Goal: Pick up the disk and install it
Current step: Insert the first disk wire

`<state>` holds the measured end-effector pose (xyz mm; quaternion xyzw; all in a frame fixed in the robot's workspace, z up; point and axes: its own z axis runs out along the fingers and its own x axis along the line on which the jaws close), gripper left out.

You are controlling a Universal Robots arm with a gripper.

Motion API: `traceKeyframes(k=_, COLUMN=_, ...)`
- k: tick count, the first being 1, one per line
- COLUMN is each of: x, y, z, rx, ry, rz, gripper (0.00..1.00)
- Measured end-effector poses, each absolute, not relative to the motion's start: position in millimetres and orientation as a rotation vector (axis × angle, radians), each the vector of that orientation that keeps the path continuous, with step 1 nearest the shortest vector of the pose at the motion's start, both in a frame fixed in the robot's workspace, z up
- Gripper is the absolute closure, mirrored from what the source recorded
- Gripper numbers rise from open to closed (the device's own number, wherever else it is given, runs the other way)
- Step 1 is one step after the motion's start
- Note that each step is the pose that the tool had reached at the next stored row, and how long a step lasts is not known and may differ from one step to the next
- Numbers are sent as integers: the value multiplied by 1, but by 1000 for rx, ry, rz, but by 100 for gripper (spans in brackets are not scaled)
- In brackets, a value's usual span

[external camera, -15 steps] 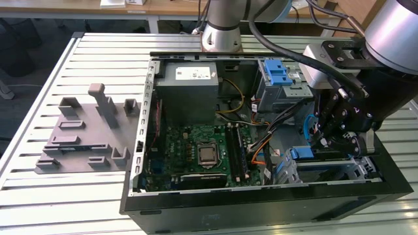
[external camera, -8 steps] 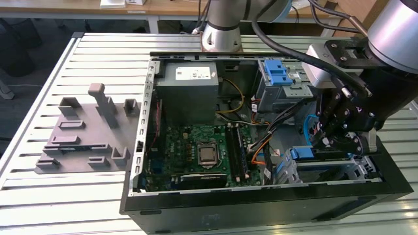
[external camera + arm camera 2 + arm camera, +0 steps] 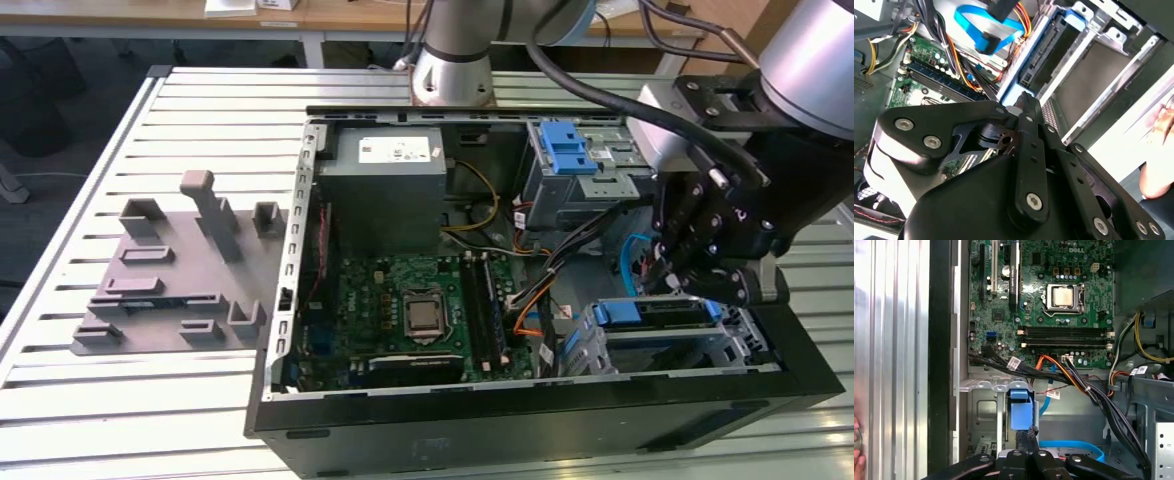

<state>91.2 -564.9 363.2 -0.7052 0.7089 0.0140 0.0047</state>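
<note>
Exterior view has my gripper hanging over the open computer case, low on the exterior view's right. The disk sits in the metal drive cage there, its blue frame just below the fingertips in the exterior view. In the first wrist view the two fingers look pressed together with nothing between them, tips right at the disk's blue tab. Touching or just short, I can't tell. The motherboard is mid-case, and a grey plastic fixture lies on the slatted table at the exterior view's left. Someone's hand is beside the case in the second wrist view.
</note>
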Motion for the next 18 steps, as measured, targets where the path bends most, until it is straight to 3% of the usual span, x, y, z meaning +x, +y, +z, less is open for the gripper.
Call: traceKeyframes(k=18, x=129, y=-547, z=363, rx=-2208, ry=2216, rz=51, gripper=89)
